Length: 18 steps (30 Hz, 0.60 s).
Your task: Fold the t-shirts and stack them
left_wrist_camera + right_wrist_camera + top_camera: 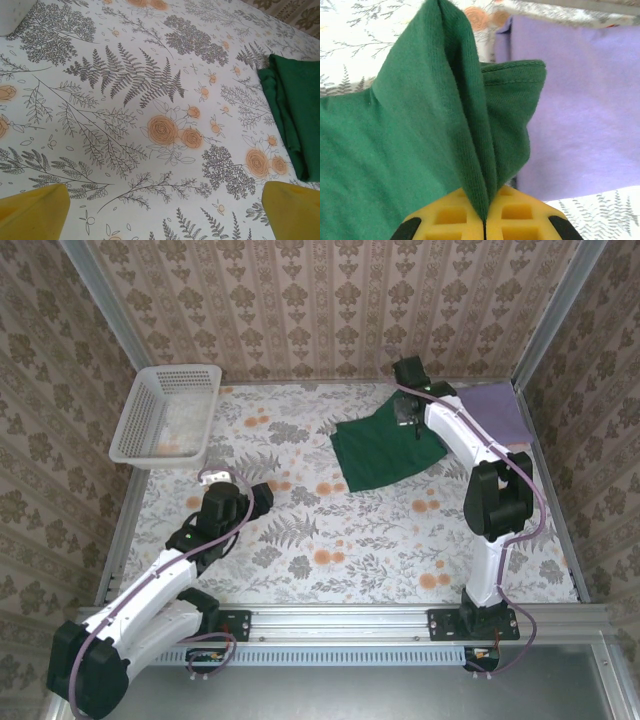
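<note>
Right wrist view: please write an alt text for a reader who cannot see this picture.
The yellow right tool is shut on a raised fold of the dark green cloth t-shirt. Beside it, on the right of the picture, a flat lilac purple cloth t-shirt lies on the floral-printed table.

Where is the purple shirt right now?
In the overhead view the purple shirt lies at the far right corner of the table, just right of the green shirt, whose edge the right gripper is pinching.
</note>
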Each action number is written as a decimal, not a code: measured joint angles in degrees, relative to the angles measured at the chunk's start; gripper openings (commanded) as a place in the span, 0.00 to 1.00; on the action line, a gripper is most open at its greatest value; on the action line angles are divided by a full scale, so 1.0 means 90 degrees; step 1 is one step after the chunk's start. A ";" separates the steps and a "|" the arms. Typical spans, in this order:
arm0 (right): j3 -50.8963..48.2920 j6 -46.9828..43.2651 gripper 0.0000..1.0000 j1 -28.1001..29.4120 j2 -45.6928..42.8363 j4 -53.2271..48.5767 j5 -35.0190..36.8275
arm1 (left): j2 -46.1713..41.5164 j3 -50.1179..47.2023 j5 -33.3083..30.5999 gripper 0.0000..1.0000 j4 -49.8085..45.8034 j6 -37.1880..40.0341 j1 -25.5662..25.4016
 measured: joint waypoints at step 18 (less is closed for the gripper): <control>0.0874 -0.0831 0.00 -0.0291 0.0051 -0.0374 0.0816 | -0.0017 0.0002 -0.0036 1.00 -0.0015 -0.0039 -0.0109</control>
